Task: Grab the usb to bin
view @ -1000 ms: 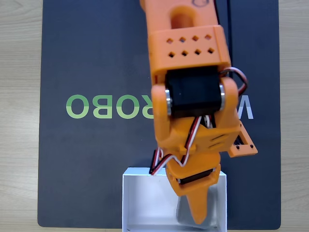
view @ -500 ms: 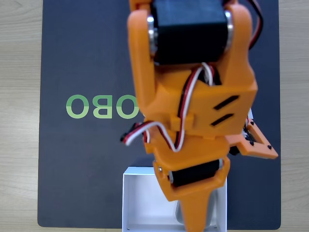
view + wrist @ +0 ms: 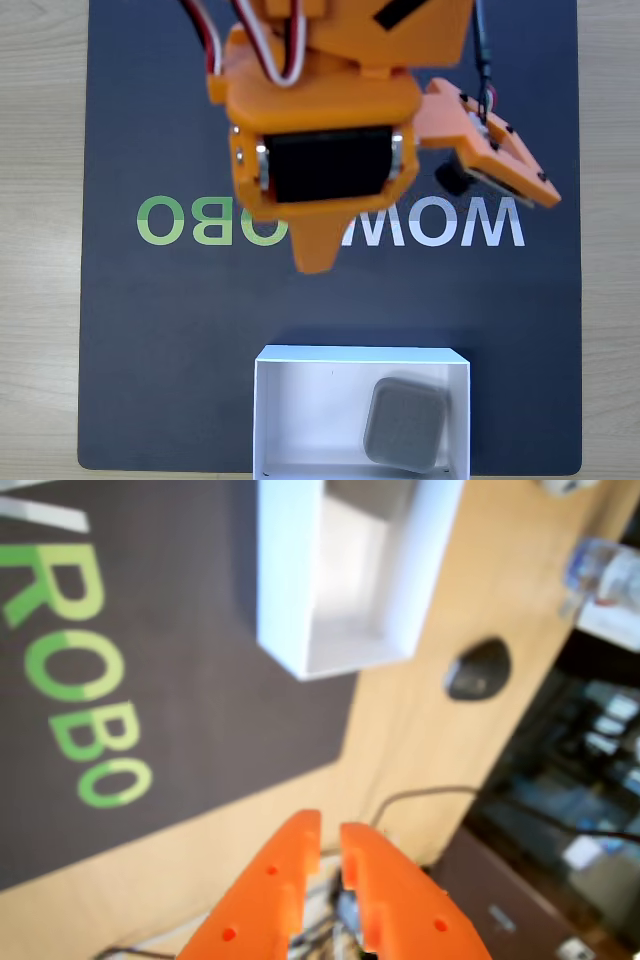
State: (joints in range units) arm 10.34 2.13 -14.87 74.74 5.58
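With the usb [image 3: 404,424] lying flat in the right half of the white bin [image 3: 300,361] at the mat's near edge, the orange gripper [image 3: 330,838], jaws nearly closed on nothing, hangs clear above, the delivery apparently complete.

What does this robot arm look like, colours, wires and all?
The arm is bright orange plastic with a black motor block set into it. Red, white and black wires loop near the top. The gripper has two tapered orange fingers with small round holes.
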